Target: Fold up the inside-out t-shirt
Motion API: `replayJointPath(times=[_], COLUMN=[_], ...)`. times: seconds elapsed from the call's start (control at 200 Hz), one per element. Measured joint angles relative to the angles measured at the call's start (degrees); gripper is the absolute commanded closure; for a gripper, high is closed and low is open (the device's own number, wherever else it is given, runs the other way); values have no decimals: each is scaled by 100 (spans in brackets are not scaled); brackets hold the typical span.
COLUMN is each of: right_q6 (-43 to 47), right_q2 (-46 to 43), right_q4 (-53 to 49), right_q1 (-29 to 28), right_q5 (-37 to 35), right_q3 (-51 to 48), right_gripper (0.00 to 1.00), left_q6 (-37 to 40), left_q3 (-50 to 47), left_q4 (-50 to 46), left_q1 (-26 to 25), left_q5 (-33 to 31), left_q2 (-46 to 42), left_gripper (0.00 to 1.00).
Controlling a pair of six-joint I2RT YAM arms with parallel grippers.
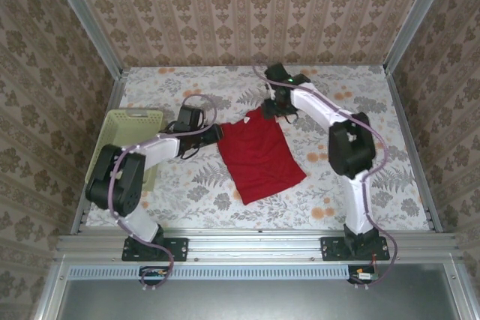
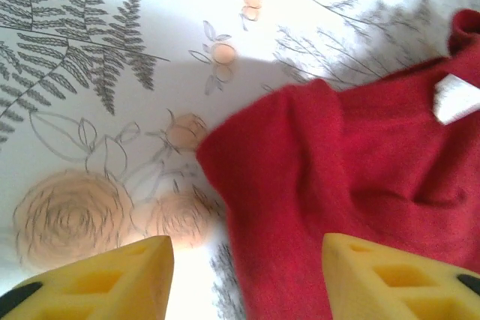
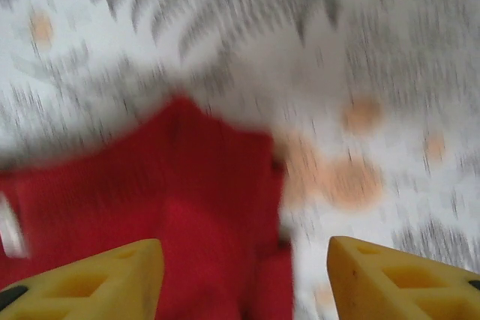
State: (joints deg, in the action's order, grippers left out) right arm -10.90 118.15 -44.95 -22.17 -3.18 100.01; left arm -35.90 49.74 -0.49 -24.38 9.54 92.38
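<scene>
The red inside-out t-shirt [image 1: 259,157] lies in a roughly square shape on the flowered cloth, running from the back middle toward the front right. My left gripper [image 1: 213,133] hovers at the shirt's left upper corner, jaws open with nothing between them; its wrist view shows the t-shirt [image 2: 352,185] edge and a white label [image 2: 456,100] just ahead of the yellow fingers [image 2: 112,279]. My right gripper [image 1: 274,109] stands open over the t-shirt's [image 3: 165,207] far top corner, its yellow fingers [image 3: 397,279] apart above the cloth.
A pale green basket [image 1: 132,134] sits at the table's left edge, partly under the left arm. Metal rails border the table [image 1: 337,95] on the left, right and front. Patterned walls close in the back and sides.
</scene>
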Motion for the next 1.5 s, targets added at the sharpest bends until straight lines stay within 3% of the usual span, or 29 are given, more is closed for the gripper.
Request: replayJointPath(times=[0.185,0.395,0.68,0.82,0.97,1.06,1.155,1.265,1.36,1.5], right_q6=[-258,-463,-903,-1073,-1283,-1392,-1567,-1825,-2081,-2297], right_q2=[-1856,-2214,-2214,-2262,-2815,-3379,-4033,-4647,-4885,-4900], right_q4=[831,1506,2243,2385,2328,2227,2135,2059,1989,1764], right_q1=[308,275,144,-81,-192,-195,-195,-201,-201,-201], right_q5=[776,1318,1803,1805,1526,1316,1165,1082,1032,951], right_q3=[-2463,-3952,-4612,-4826,-5110,-5274,-5460,-5764,-6061,-6319], right_gripper=[33,33,61,83,91,93,92,83,64,53], left_q6=[-282,-837,-1375,-1443,-1467,-1464,-1464,-1460,-1445,-1344], left_q3=[-723,-1386,-1521,-1521,-1521,-1519,-1519,-1513,-1510,-1443], left_q4=[-173,-157,146,160,160,162,125,50,33,4], left_q1=[-846,-1934,-2293,-2387,-2398,-2398,-2398,-2404,-2437,-2481], left_q5=[-326,-533,-619,-660,-660,-660,-664,-691,-721,-715], left_q2=[-1176,-1351,-872,-876,-872,-817,-756,-745,-688,-691], left_gripper=[40,38,50,64,78,81,81,81,78,66])
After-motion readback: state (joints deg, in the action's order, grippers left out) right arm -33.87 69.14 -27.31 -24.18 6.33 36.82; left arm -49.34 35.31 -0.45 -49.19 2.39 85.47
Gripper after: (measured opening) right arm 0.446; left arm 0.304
